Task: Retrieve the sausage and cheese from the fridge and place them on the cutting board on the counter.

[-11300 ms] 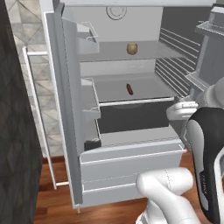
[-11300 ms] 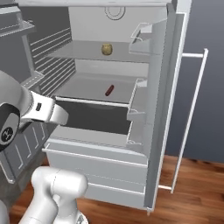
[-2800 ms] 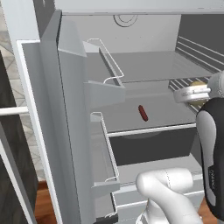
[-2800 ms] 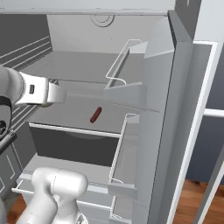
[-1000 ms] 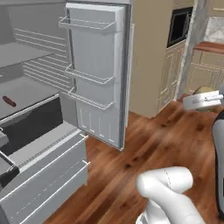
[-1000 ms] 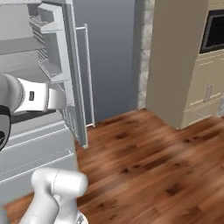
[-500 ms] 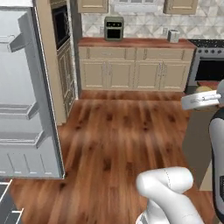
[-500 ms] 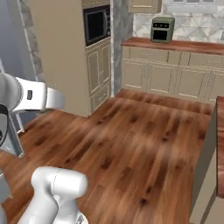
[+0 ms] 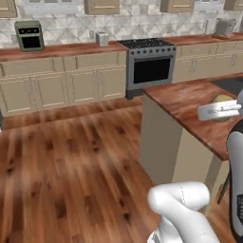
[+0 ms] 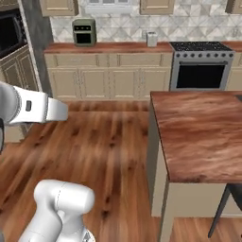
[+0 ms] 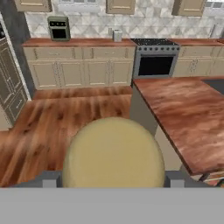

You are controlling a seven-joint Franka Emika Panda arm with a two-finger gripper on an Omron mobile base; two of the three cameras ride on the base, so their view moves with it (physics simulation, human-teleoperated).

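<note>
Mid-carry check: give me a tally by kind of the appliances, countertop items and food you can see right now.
Toaster oven: 1
Stove: 1
Microwave: 1
Small pale container on the back counter: 1
Cheese wheel: 1
Total: 5

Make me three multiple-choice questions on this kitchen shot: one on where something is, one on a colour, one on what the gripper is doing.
1. Where is the toaster oven?
A. on the back counter, left of the stove
B. on the island
C. on the floor

2. What colour is the cheese?
A. red
B. pale yellow
C. blue

3. What is the gripper doing?
A. hanging open and empty
B. holding a sausage
C. holding the cheese

Answers:
1. A: the toaster oven sits on the back counter, left of the stove.
2. B: the cheese is a pale yellow round.
3. C: the gripper has the cheese between its fingers.
</note>
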